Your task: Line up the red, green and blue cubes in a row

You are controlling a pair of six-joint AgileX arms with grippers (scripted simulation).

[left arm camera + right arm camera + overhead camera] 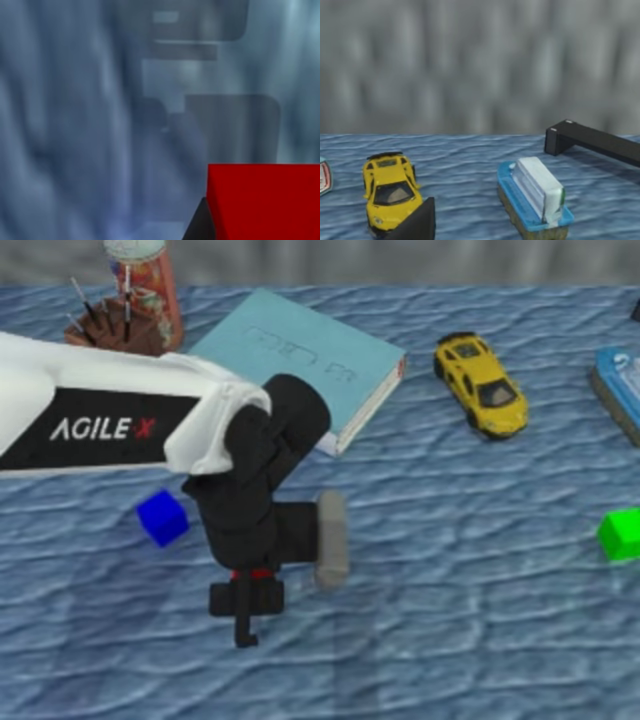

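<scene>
My left gripper (pixel 246 612) hangs over the near-middle of the table (pixel 480 570), pointing down, and my fingers are closed on the red cube (pixel 263 200). From above only a thin sliver of red shows at the gripper; the left wrist view shows the cube's red face filling one corner right against a dark finger (pixel 200 225). The blue cube (pixel 163 517) sits just left of my arm, a little farther back, while the green cube (pixel 621 533) is far off at the right edge, well apart from both. My right arm is out of the top view; its camera looks at the yellow car (pixel 389 192), and whether its fingers are open I cannot tell. So I judge this the first step: carrying red to its spot. Next I need to set it down level, open up, and leave room beside it for blue and green along one line.
</scene>
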